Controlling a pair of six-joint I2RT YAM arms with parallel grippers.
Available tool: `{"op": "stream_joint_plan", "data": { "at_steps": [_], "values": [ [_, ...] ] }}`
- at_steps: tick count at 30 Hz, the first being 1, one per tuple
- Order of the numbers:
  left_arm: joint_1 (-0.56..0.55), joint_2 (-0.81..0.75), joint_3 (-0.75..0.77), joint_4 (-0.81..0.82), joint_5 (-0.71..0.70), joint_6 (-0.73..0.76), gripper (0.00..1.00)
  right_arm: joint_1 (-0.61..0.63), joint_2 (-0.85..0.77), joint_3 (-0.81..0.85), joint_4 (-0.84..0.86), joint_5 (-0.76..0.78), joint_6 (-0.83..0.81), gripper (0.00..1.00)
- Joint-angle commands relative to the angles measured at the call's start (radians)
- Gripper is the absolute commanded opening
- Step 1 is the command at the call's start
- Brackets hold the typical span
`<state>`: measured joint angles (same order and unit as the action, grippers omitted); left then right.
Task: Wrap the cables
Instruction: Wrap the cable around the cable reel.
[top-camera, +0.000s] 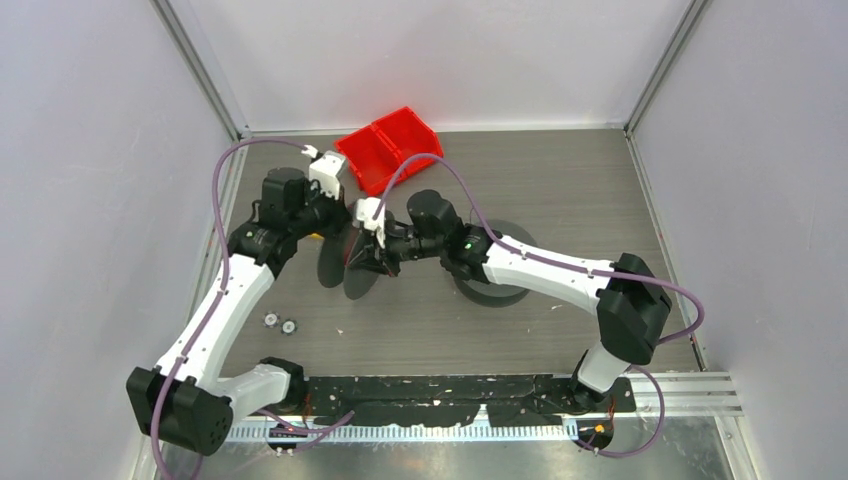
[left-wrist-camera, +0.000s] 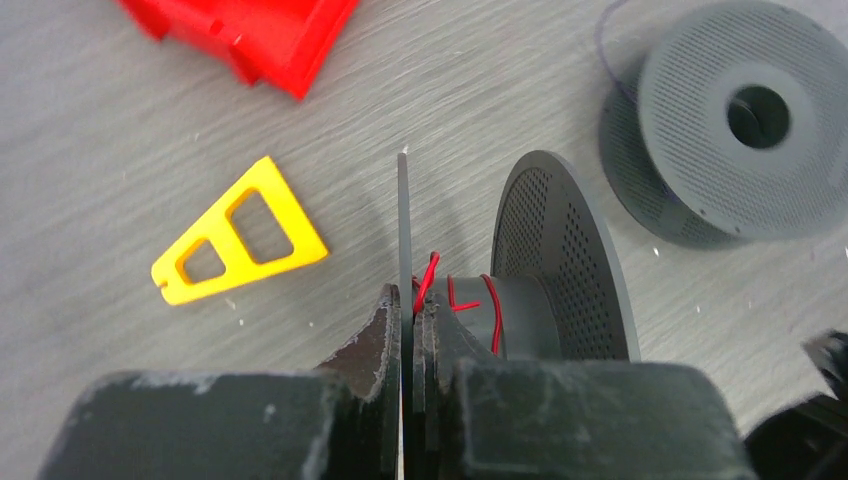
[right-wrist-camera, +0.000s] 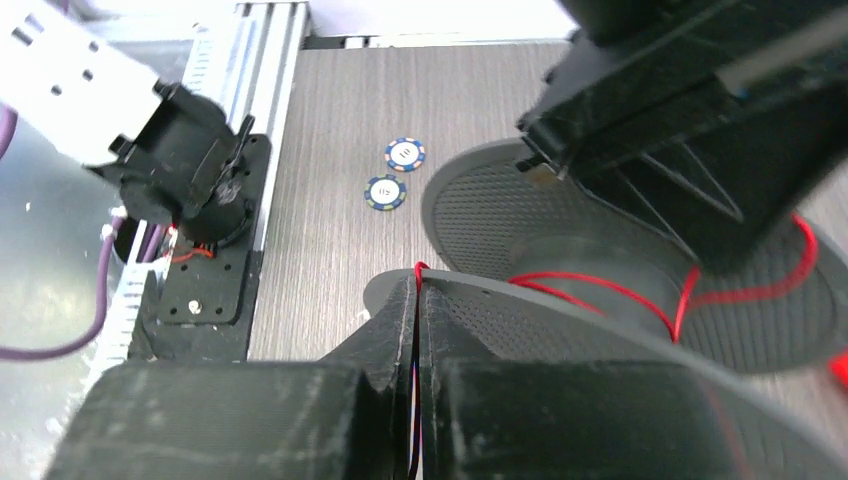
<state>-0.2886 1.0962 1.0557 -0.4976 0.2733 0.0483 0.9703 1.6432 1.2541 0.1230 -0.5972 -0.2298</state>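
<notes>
A dark grey spool (top-camera: 350, 275) is held up in the air, left of mid-table. My left gripper (left-wrist-camera: 404, 300) is shut on its thin near flange (left-wrist-camera: 403, 220), seen edge-on. The thin red cable (left-wrist-camera: 490, 310) lies in a few loose turns around the hub, between that flange and the perforated far flange (left-wrist-camera: 560, 260). My right gripper (right-wrist-camera: 417, 290) is shut on the red cable, which comes out at its fingertips and runs to the hub (right-wrist-camera: 600, 290). In the top view the left gripper (top-camera: 335, 232) and right gripper (top-camera: 362, 255) meet at the spool.
A second grey spool (left-wrist-camera: 740, 110) lies flat to the right, under the right arm (top-camera: 500, 290). A yellow triangular piece (left-wrist-camera: 240, 235) and a red bin (top-camera: 385, 148) are nearby. Two poker chips (right-wrist-camera: 395, 172) lie towards the near left.
</notes>
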Motion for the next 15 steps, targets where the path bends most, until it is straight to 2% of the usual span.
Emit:
{"op": "stream_joint_plan", "data": {
  "at_steps": [1,5,15],
  "values": [
    [-0.011,0.018,0.005,-0.010,-0.173,-0.219,0.00,-0.038,0.004,0.073,0.083,0.213,0.223,0.05],
    [-0.026,0.057,0.032,-0.067,-0.323,-0.303,0.00,-0.038,0.035,0.124,0.029,0.210,0.222,0.05],
    [-0.026,0.057,-0.006,-0.049,-0.439,-0.633,0.00,-0.033,0.080,0.210,-0.053,0.294,0.336,0.05]
  ]
}}
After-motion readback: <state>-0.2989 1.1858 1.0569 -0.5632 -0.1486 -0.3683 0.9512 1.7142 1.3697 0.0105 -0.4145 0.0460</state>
